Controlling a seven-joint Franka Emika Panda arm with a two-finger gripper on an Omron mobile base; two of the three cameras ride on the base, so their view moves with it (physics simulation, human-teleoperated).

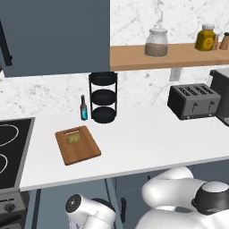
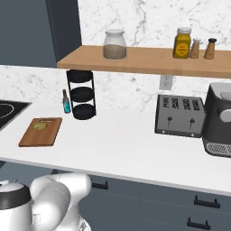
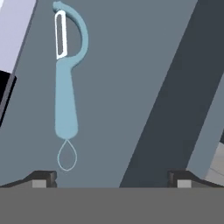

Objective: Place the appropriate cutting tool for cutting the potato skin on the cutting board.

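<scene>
None of the task is done as we judge it: our gripper [image 3: 111,177] hangs wide and empty over the peeler [image 3: 66,83] on a grey surface, while the potato [image 1: 73,138] waits near the cutting board's [image 1: 85,150] slotted edge.

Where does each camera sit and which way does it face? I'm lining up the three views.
Left base view: behind the arm on its left, looking down at the cutting board with the potato; white arm at lower right.
Right base view: behind on the right, same board and toaster; arm lower left.
Hand view: along the open pincer at the peeler.
</scene>
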